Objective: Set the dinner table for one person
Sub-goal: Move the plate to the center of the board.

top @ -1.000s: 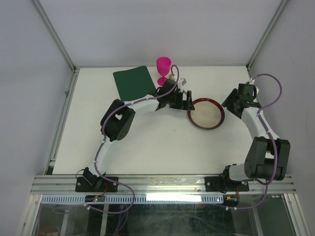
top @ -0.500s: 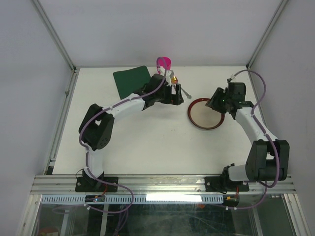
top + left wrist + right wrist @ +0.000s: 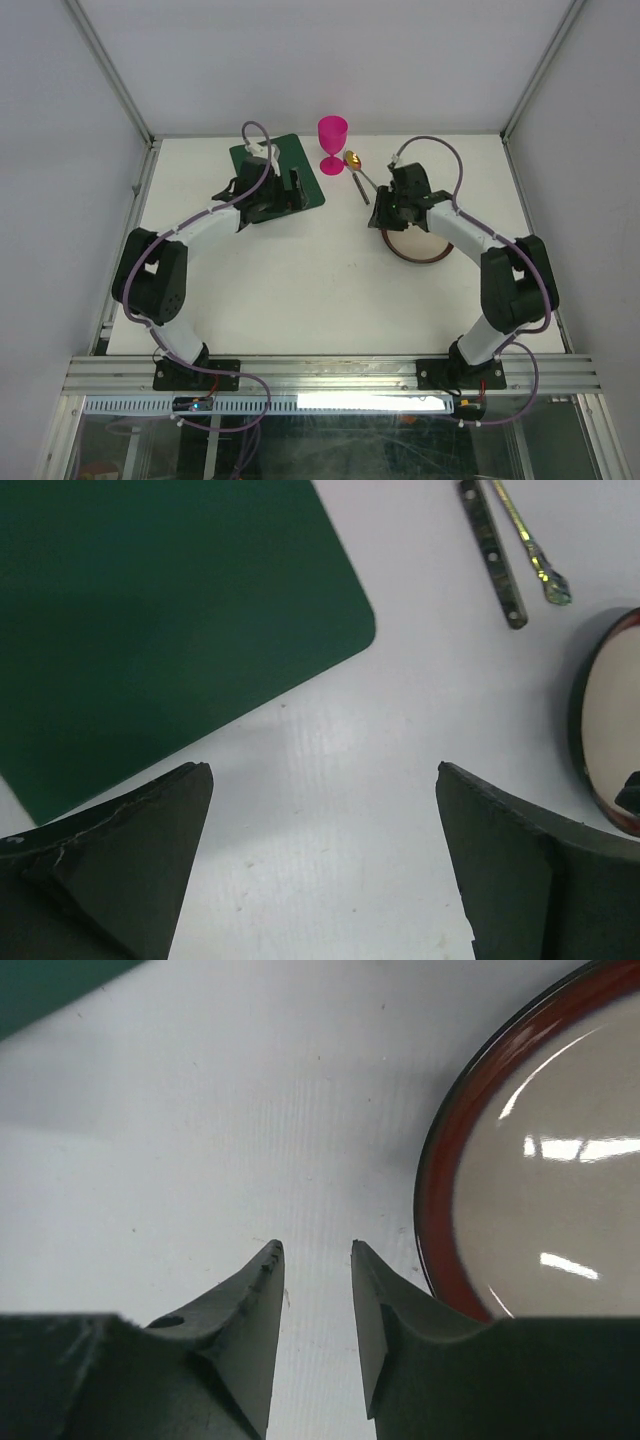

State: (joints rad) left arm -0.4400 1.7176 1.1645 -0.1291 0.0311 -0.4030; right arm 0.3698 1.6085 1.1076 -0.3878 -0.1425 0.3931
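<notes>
The white matte rectangular dinner table (image 3: 300,290) bears a red-rimmed round plate (image 3: 436,1190), the right gripper (image 3: 315,1250) beside it slightly parted, the left gripper (image 3: 322,770) farther off spread wide, both empty.

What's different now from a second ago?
The left gripper swung left, from beside the plate to the edge of the green placemat, jaws wide. The right gripper came in from the right to the plate's left rim, empty. Plate, placemat and pink goblet stayed put.

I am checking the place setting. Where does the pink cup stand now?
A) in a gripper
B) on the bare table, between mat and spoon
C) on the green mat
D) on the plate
B: the pink cup stands upright on the white table, right of the green mat, left of the spoon.
</notes>
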